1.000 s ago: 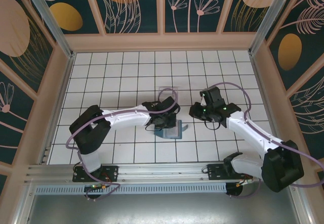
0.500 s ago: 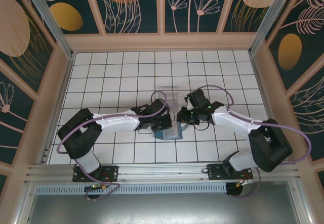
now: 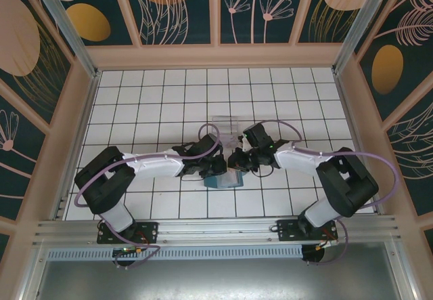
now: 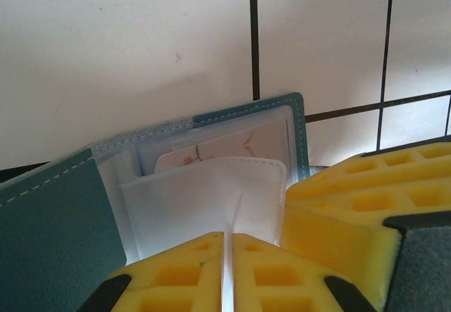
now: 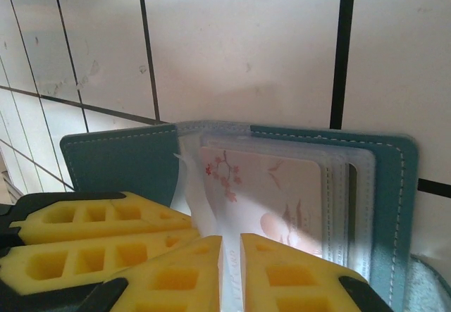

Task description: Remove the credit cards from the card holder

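- left claw: yellow foam pads nearly together, just a thin slit. A strip of the wallet's see-through sleeve runs into that slit, so it looks pinched on the sleeve.
- small flat teal-blue bifold card holder: lying open on the white tiled table, right under and just ahead of the left claw's tips. Its teal cover sits off to that claw's left, and the stack of clear pockets is dead ahead of it.
- pale rectangular plastic card with a pink blossom print: tucked inside a clear pocket, just ahead of both claws' tips. It isn't out of the holder.
- clear plastic tray: on the table further ahead of both claws, apart from the wallet.
- right claw: pads close together too, narrow gap. Something pale shows through the gap, but I can't tell whether it's gripping anything or just resting on the pockets. Its tips are on the open wallet, with the left claw's yellow fingers right beside it on its left. They're close enough that I can't say whether the two claws touch.
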